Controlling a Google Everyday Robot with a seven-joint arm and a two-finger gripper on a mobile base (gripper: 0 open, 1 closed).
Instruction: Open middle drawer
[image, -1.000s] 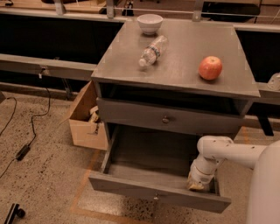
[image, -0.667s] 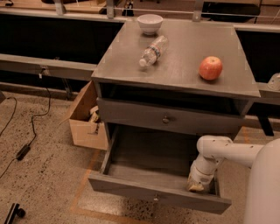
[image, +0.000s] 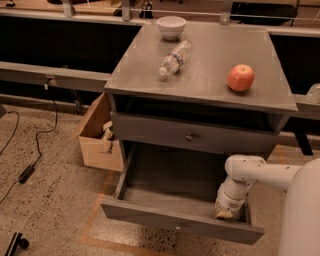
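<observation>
Over the last second almost nothing changed - the middle drawer (image: 150, 216) stayed pulled well out from the cabinet (image: 210, 95) at the same extent, with its inside bare and visible. The gripper (image: 226, 214) stayed low inside the drawer's right front corner, just behind the front panel. The white arm (image: 260, 172) kept the same bend. Whether the gripper was wide or narrow could not be told, as its tip sat against the drawer wall in shadow.

The taller drawer above (image: 165, 131) was shut, its knob (image: 189, 136) untouched. On top lay a bottle (image: 175, 58) on its side, a bowl (image: 171, 26) and an apple (image: 240, 77), none disturbed. A cardboard box (image: 97, 135) stood beside the cabinet on the left.

Judgement: the opening looked effectively done - no further travel was happening. What remained was probably lifting the arm out without catching the front panel.
</observation>
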